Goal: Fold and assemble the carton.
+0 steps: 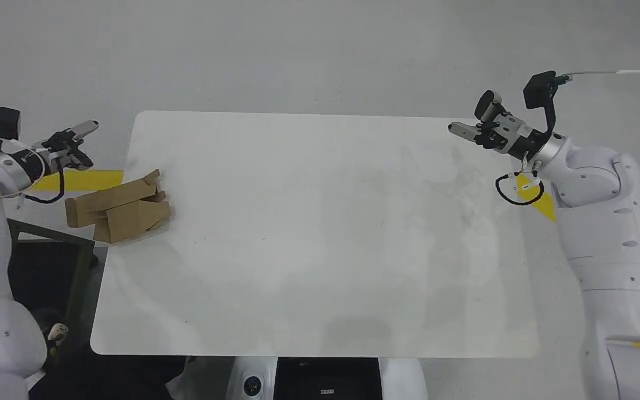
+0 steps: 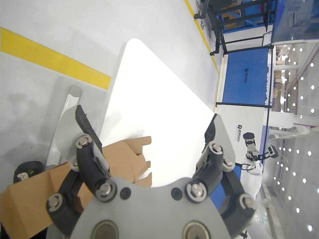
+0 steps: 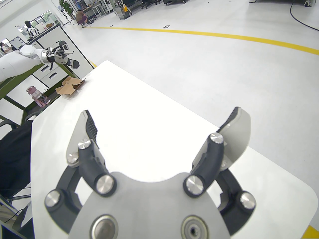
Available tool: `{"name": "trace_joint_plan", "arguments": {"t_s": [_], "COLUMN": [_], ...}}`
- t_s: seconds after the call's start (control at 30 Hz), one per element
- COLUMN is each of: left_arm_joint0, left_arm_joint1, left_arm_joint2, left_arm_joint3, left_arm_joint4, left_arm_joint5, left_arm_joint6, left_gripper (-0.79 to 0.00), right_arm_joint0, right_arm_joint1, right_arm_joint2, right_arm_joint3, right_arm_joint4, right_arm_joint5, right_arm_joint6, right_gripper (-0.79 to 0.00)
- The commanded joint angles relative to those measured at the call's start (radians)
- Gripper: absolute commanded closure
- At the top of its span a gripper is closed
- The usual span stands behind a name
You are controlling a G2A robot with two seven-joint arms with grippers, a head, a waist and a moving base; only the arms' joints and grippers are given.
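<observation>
A flat brown cardboard carton (image 1: 118, 210) lies partly folded at the table's left edge, hanging a little over it. The left wrist view has the carton (image 2: 52, 182) close below the fingers, and the right wrist view has the carton (image 3: 69, 87) far off at the table's far corner. My left gripper (image 1: 80, 133) hangs off the table's far left corner, beyond the carton, and my left gripper (image 2: 147, 118) is open with nothing in it. My right gripper (image 1: 468, 130) sits over the far right corner; my right gripper (image 3: 162, 115) is open and empty too.
The white table (image 1: 320, 240) is bare apart from the carton. A dark green frame (image 3: 15, 83) with a pink bottle (image 3: 37, 95) stands off the table's left side. Grey floor with a yellow line (image 3: 211, 34) surrounds the table.
</observation>
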Motion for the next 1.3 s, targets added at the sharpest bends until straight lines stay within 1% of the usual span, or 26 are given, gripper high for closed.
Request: {"name": "trace_joint_plan", "arguments": {"t_s": [0.0,0.13,0.33,0.57,0.67,0.8,0.9,1.07,1.27], "left_arm_joint0": [-0.008,-0.018,-0.029,-0.037,-0.036,-0.045,-0.051,-0.05,-0.044], "left_arm_joint1": [0.008,0.024,0.046,0.059,0.064,0.074,0.082,0.092,0.096], "left_arm_joint2": [0.001,0.018,0.05,0.091,0.111,0.106,0.098,0.098,0.102], "left_arm_joint3": [0.018,0.045,0.08,0.128,0.144,0.174,0.192,0.204,0.205], "left_arm_joint4": [0.012,0.071,0.175,0.248,0.283,0.269,0.244,0.222,0.197], "left_arm_joint5": [0.005,0.024,0.065,0.096,0.091,0.102,0.096,0.068,0.049], "left_arm_joint6": [0.015,0.03,0.084,0.063,0.044,0.03,-0.009,-0.082,-0.108], "left_gripper": [-0.785,-0.785,-0.785,-0.785,-0.785,-0.785,-0.785,-0.785,-0.785], "right_arm_joint0": [0.0,0.0,0.0,0.0,0.0,0.0,0.0,0.0,0.0], "right_arm_joint1": [0.0,0.0,0.0,0.0,0.0,0.0,0.0,0.0,0.0], "right_arm_joint2": [0.0,0.0,0.0,0.0,0.0,0.0,0.0,0.0,0.0], "right_arm_joint3": [0.0,0.0,0.0,0.0,0.0,0.0,0.0,0.0,0.0], "right_arm_joint4": [0.0,0.0,0.0,0.0,0.0,0.0,0.0,0.0,0.0], "right_arm_joint5": [0.0,0.0,0.0,0.0,0.0,0.0,0.0,0.0,0.0], "right_arm_joint6": [0.0,0.0,0.0,0.0,0.0,0.0,0.0,0.0,0.0], "right_gripper": [-0.785,-0.785,-0.785,-0.785,-0.785,-0.785,-0.785,-0.785,-0.785]}}
